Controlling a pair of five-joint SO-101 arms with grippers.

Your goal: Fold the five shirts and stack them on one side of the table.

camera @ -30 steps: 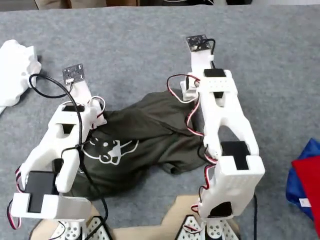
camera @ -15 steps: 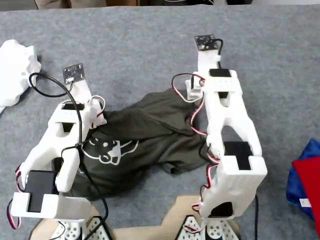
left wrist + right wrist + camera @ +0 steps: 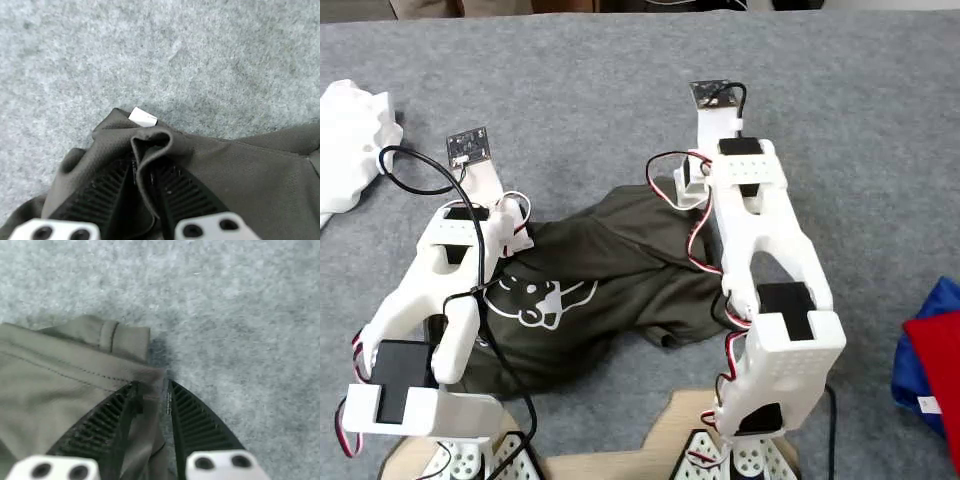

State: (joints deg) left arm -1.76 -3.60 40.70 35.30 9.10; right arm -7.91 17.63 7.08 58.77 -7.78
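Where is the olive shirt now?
In the high view the olive shirt lies crumpled centrally, its far edge pinched at the left end by the left hand, the right hand part open at the right end.

A grey, felt-like table covering (image 3: 570, 80) spreads wide; a tan board (image 3: 672, 425), possibly wood, at its near edge.

The dark shirt (image 3: 590, 290) in the middle of the high view is looking like soft, matt knit cloth, rumpling into loose folds, its weave finely meshed up close. The table cover (image 3: 570, 80) is showing as grey, fuzzy felt. The left arm (image 3: 430, 290) and right arm (image 3: 760, 230) are appearing as smooth, matt white plastic. The left gripper (image 3: 145, 167) and right gripper (image 3: 150, 390) are showing ribbed black plastic faces. At the lower edge, a base board (image 3: 670, 430) is reading as pale bare wood.
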